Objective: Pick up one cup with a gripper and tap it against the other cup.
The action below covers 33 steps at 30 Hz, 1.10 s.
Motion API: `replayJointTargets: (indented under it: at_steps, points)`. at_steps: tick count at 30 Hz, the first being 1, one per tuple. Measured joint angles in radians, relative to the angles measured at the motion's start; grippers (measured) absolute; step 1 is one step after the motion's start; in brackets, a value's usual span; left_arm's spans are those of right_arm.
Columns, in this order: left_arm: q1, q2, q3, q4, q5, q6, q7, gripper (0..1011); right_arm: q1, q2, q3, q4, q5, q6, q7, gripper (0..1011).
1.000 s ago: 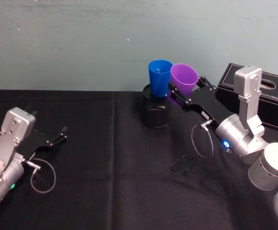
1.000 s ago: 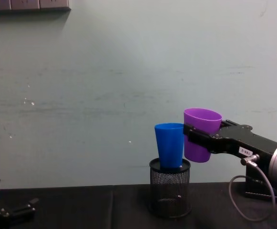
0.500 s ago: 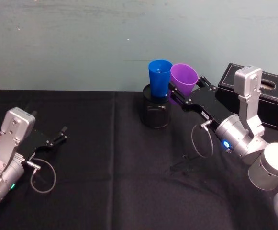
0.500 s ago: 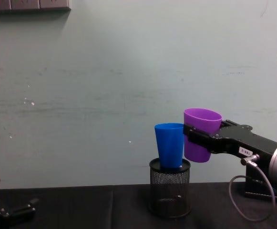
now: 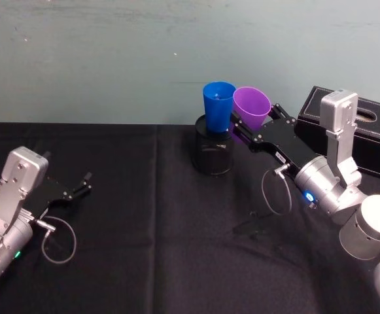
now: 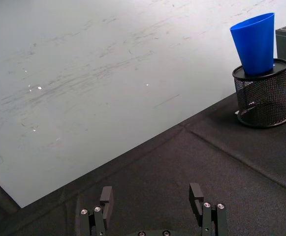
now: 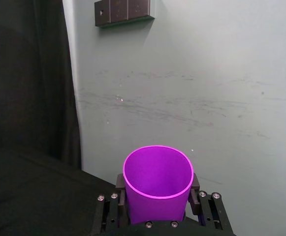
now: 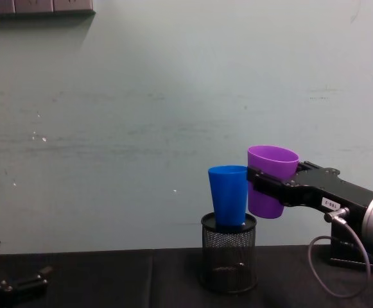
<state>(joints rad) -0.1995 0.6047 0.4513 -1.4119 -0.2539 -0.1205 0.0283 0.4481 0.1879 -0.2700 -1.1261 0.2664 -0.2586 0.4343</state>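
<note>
Right hand [image 7: 157, 194] is clamped on the purple cup [image 8: 276, 163], held upright in the air; the blue cup [image 8: 228, 196] (standing on an upturned mesh pen holder [image 8: 228, 256]) lies just to this hand's left, rims touching or nearly so; left hand [image 6: 151, 192], fingers apart, rests well apart.

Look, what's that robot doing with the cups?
The robot's right gripper is holding a purple cup up in the air, right next to a blue cup. The blue cup stands on an upturned black mesh holder on the table. The two cups look like they are touching, or very nearly. The left gripper sits open, low by the table, off to the left.
</note>
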Motion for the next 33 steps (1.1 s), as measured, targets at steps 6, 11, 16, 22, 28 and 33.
replayJointTargets:
  at_steps: [6, 11, 16, 22, 28, 33]
  points:
    - [0.0, 0.0, 0.0, 0.0, 0.0, 0.0, 0.0, 1011, 0.0, 0.0, 0.0, 0.0, 0.0, 0.0, 0.0, 726]
    - [0.0, 0.0, 0.0, 0.0, 0.0, 0.0, 0.0, 1011, 0.0, 0.0, 0.0, 0.0, 0.0, 0.0, 0.0, 726]
    - [0.0, 0.0, 0.0, 0.0, 0.0, 0.0, 0.0, 1012, 0.0, 0.0, 0.0, 0.0, 0.0, 0.0, 0.0, 726]
    - [0.0, 0.0, 0.0, 0.0, 0.0, 0.0, 0.0, 1012, 0.0, 0.0, 0.0, 0.0, 0.0, 0.0, 0.0, 726]
    - [0.0, 0.0, 0.0, 0.0, 0.0, 0.0, 0.0, 1012, 0.0, 0.0, 0.0, 0.0, 0.0, 0.0, 0.0, 726]
    - [0.0, 0.0, 0.0, 0.0, 0.0, 0.0, 0.0, 1011, 0.0, 0.0, 0.0, 0.0, 0.0, 0.0, 0.0, 726]
